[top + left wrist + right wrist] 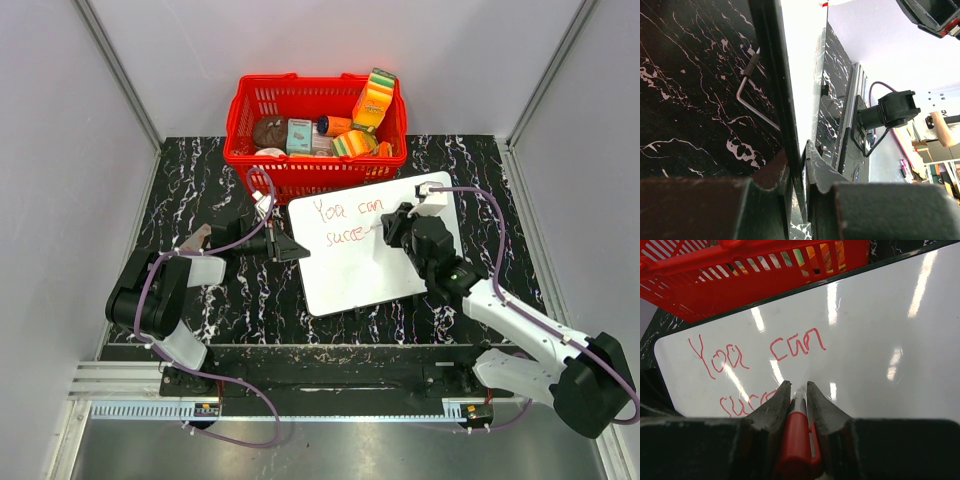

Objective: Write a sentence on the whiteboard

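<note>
The whiteboard point(360, 275) lies tilted on the black marbled table, in front of the basket. The sentence point(345, 222) is in red marker and reads "You can" with "succe" on a second line; in the right wrist view the sentence point(755, 352) is partly behind my fingers. My right gripper point(386, 231) is over the board's middle, shut on a red marker point(797, 435), its tip down at the board point(880, 340) after the last letter. My left gripper point(292, 246) is at the board's left edge. There its jaws point(802, 156) pinch the board's thin edge point(805, 75).
A red basket point(315, 125) full of packaged goods stands just behind the board, and its wall point(740, 270) is close to the board's far rim. A bent metal rod point(747, 95) lies on the table by the left gripper. Grey walls enclose the table.
</note>
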{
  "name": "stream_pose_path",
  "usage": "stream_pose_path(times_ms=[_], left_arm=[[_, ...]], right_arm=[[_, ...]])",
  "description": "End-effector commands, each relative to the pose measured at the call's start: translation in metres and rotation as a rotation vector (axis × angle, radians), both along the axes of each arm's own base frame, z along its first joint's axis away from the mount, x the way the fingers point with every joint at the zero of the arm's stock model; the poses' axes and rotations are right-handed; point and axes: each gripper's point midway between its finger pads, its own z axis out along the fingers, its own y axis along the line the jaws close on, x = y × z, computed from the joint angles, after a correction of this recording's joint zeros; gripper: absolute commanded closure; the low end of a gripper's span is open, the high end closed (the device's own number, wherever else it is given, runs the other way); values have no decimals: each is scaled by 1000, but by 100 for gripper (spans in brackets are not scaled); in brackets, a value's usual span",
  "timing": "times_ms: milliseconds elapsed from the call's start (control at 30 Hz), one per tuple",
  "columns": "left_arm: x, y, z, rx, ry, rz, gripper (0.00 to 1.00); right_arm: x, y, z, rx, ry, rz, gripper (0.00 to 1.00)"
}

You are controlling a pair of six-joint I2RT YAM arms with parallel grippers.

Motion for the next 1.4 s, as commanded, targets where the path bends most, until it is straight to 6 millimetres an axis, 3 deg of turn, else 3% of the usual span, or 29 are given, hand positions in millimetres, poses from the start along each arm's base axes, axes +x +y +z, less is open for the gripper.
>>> stream_pose_path(times_ms=[0,367,667,933,1367], left_arm=[[5,-5,5,8,-134,-23,100],[5,-6,5,7,-135,-25,100],[5,-6,5,8,-134,-25,100],[6,-5,4,9,-132,-22,100],[6,-5,5,8,-137,-22,100]], right_arm=[[10,1,24,28,-49,-14,100],[1,13,1,18,22,63,100],[-10,8,-20,13,70,66,100],[-13,0,-24,-1,75,39,100],[-12,-13,-15,-16,43,-9,100]])
